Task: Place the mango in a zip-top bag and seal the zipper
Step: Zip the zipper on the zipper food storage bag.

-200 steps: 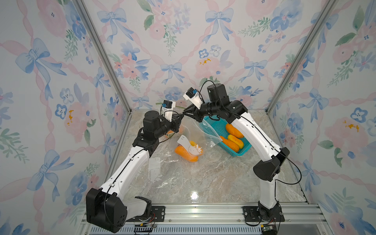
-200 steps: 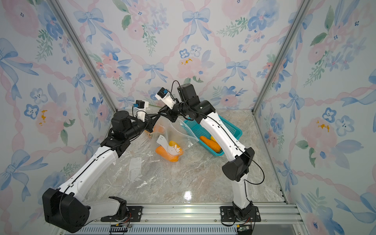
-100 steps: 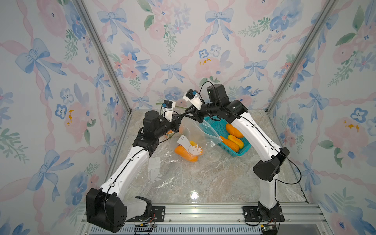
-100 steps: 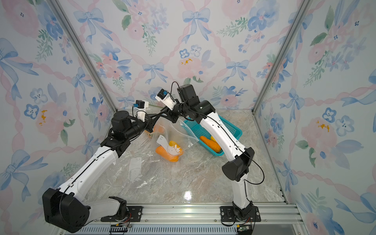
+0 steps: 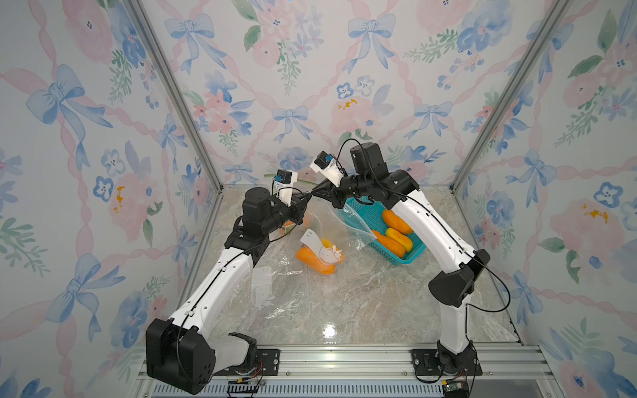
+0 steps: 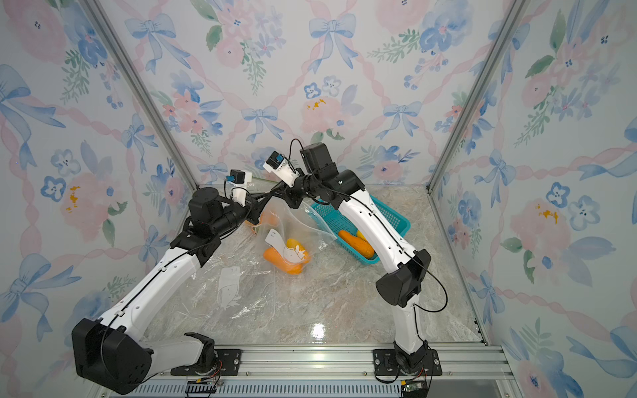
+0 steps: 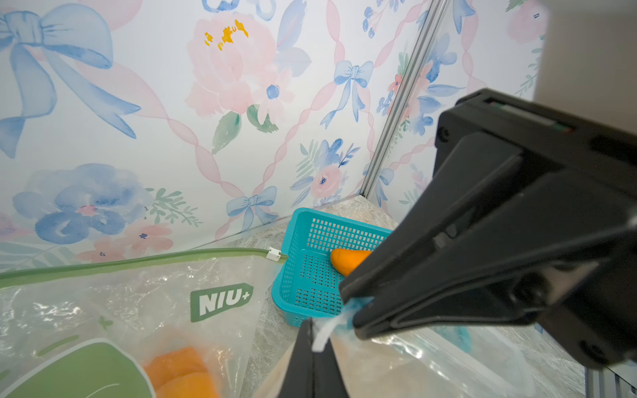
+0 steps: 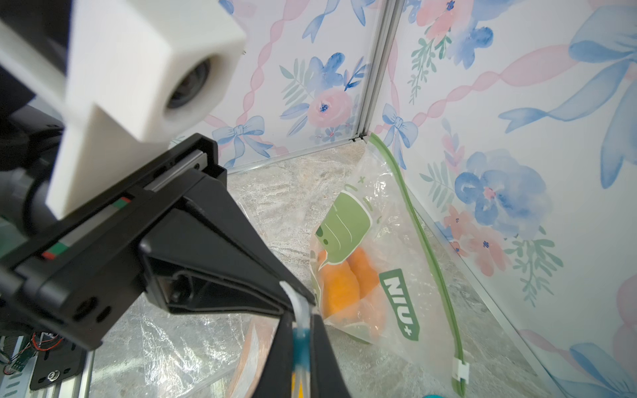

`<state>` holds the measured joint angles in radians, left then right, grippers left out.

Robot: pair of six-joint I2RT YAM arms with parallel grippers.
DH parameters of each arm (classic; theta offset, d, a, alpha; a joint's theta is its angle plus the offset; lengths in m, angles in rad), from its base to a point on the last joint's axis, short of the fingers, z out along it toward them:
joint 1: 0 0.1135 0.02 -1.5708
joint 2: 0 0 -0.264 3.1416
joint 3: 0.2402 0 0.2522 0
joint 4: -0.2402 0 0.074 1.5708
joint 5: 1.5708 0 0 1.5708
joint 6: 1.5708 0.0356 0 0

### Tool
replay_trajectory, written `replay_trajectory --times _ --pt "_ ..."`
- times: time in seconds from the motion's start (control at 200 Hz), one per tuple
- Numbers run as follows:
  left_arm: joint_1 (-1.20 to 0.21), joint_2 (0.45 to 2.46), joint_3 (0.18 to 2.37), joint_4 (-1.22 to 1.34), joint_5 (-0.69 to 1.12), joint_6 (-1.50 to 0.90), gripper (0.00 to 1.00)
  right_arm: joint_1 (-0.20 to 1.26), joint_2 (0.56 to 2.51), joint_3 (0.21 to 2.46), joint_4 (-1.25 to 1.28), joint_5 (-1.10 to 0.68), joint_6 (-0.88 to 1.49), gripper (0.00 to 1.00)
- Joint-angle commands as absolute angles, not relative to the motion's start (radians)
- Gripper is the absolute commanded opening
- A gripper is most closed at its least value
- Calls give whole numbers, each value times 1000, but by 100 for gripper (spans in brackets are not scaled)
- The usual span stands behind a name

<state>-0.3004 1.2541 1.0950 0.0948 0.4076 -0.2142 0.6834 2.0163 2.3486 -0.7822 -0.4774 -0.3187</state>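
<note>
A clear zip-top bag hangs in the air from its top edge, and an orange mango lies in its bottom behind a white label. My left gripper is shut on the top edge's end, which shows as a white strip between its fingertips. Tip to tip with it, my right gripper is shut on the zipper strip, with the blue slider between its fingers. In both top views the two grippers meet above the bag.
A second bag with a green zipper holds mangoes and leans by the back wall. A teal basket with several mangoes stands at the back right. Flat empty bags lie on the marble near the left arm.
My right gripper's jaws have closed in on the zipper strip. Both arms and the hanging bag have barely moved.
</note>
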Motion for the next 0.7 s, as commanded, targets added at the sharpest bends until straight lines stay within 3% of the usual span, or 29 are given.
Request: replay_trajectory --times 0.0,0.695 --pt "-300 1247 1095 94 399 -208 0 690 2024 2378 -818 -464 -335 0" --pt "-268 1217 1079 94 313 -227 0 675 1888 2209 -818 -442 -410 0"
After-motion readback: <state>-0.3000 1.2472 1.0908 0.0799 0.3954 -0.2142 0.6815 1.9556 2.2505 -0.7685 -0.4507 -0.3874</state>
